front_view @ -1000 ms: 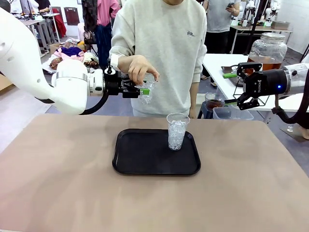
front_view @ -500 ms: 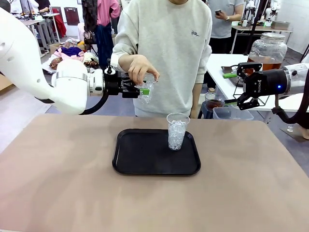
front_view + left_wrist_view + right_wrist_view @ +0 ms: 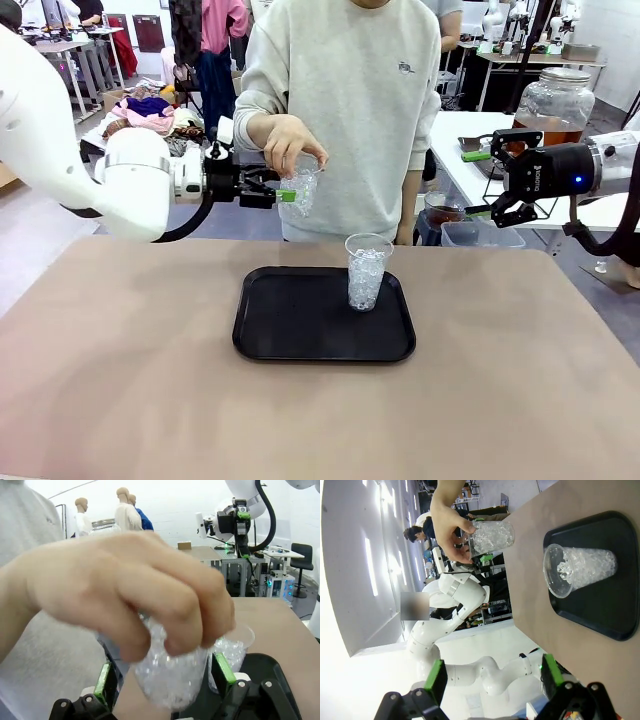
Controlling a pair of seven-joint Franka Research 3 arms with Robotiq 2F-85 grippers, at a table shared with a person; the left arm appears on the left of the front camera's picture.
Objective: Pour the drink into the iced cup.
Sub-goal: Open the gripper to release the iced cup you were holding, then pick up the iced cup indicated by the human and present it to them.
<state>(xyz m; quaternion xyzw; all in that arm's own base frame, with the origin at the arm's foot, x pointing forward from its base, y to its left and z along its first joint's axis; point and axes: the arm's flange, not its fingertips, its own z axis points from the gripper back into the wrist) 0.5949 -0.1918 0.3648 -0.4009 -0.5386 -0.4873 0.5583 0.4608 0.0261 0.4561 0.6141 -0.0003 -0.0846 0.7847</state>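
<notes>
Left pincer (image 3: 283,194) juts level from its horizontal arm, jaws wide, green pads (image 3: 104,682) either side of an ice-filled cup (image 3: 300,185) that the person's hand (image 3: 290,140) grips from above. Below it, a second iced cup (image 3: 367,272) stands on the black tray (image 3: 280,320). Right pincer (image 3: 478,183) hangs wide and empty, with the drink (image 3: 545,130) in its jar (image 3: 556,95) just beyond.

You see a clear, glossy plastic cup (image 3: 366,272) packed with glassy ice on a black tray (image 3: 290,325) that looks like smooth, faintly shiny plastic. The table (image 3: 120,380) has a matt taupe covering. The jar (image 3: 555,105) is shiny glass under a metal lid (image 3: 565,74). The person's sweatshirt (image 3: 350,100) is soft grey cloth.
</notes>
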